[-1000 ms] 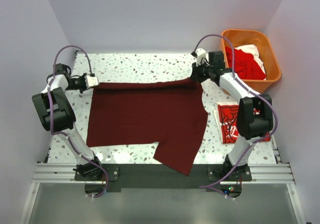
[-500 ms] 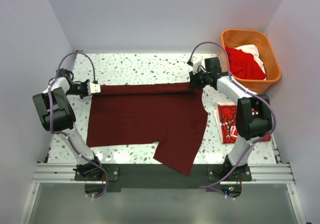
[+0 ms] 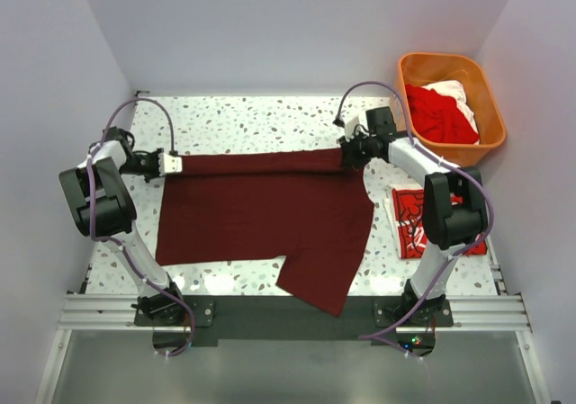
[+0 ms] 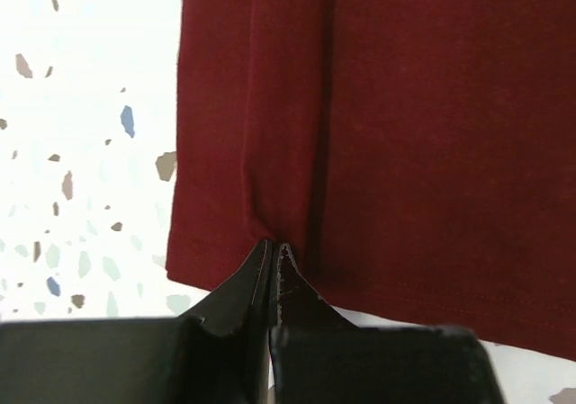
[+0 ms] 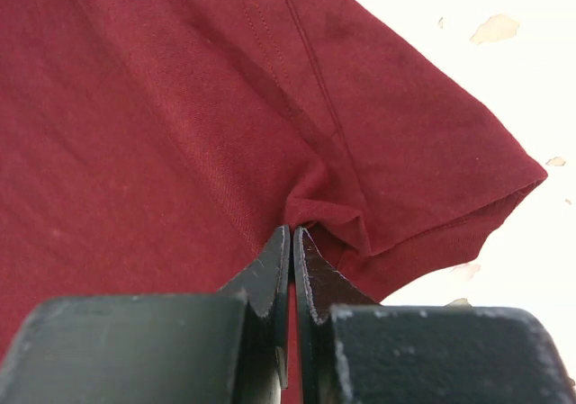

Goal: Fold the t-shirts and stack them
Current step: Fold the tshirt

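The dark maroon t-shirt [image 3: 265, 210] lies spread across the table, one corner hanging over the near edge. My left gripper [image 3: 173, 164] is shut on its far left corner, the cloth pinched between the tips in the left wrist view [image 4: 274, 245]. My right gripper [image 3: 346, 157] is shut on its far right corner near a sleeve, seen in the right wrist view [image 5: 292, 231]. The far edge is stretched straight between both grippers. A folded red t-shirt with white script [image 3: 418, 219] lies at the right. Red and white t-shirts [image 3: 441, 112] sit in the basket.
The orange plastic basket [image 3: 493, 125] stands at the far right corner. The speckled table [image 3: 261, 121] shows bare behind the maroon shirt. Grey walls close in on both sides and the back.
Both grippers have pulled the shirt's far edge a little toward the near side. The far edge now lies straighter and flatter.
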